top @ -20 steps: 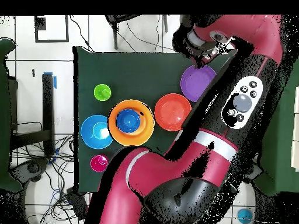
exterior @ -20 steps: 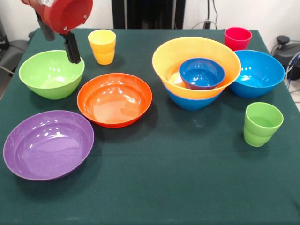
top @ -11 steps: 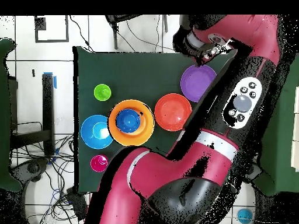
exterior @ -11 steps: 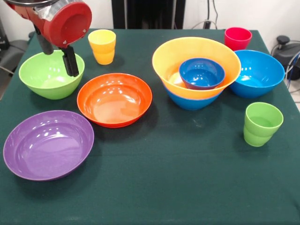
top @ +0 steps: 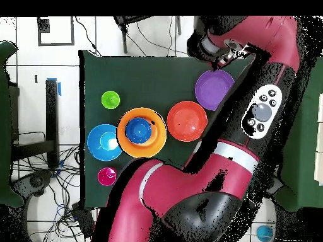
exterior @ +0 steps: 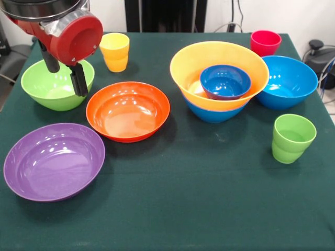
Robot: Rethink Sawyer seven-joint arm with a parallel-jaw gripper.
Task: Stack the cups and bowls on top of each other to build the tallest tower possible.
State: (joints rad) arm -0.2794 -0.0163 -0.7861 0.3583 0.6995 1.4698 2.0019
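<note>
Tool hangs spread and empty by the purple bowl at the desk's eight o'clock; tower of nested bowls sits at one o'clock.

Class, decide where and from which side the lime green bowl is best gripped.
Grip the lime green bowl by its thin rim, coming from above: it sits upright and open, too wide to span. One finger inside the wall probably works best.
</note>
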